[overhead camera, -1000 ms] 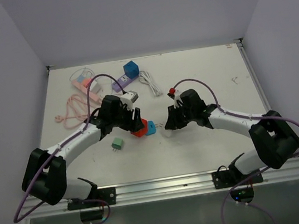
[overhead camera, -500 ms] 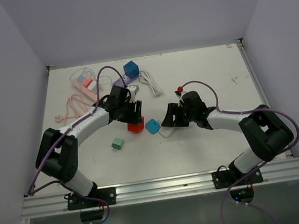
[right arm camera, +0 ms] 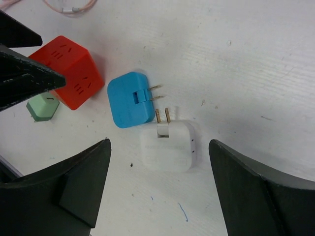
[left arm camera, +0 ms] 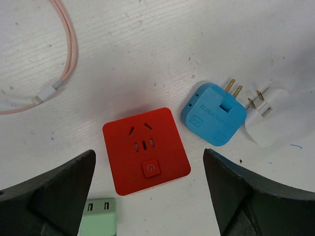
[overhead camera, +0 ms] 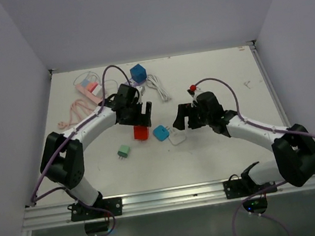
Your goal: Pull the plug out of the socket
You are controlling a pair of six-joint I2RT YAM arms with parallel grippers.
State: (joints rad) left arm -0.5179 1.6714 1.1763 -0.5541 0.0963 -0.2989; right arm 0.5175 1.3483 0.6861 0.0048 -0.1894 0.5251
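At 9 o'clock on the white table, a pink cable is lying in loose loops, with a pink power strip at its 12 o'clock. A small green plug is resting on the table at 8 o'clock from the red socket.

The left gripper is hanging over the socket with its jaws spread wide and gripping nothing. In the left wrist view its fingers are standing clear on either side of the socket, which is sitting face up with its slots bare.

Well beyond it, toward 12 o'clock, a purple strip, a blue cube and a coiled white cable are lying close together.

The blue plug is lying flat at the socket's 3 o'clock, near it but apart, with both prongs showing. The white plug is lying just beside the blue plug, at its 4 o'clock, also free of the socket.

The right gripper is hovering at 1 o'clock from the white plug, jaws wide and empty. In the right wrist view its fingers are flanking the white plug without touching it.
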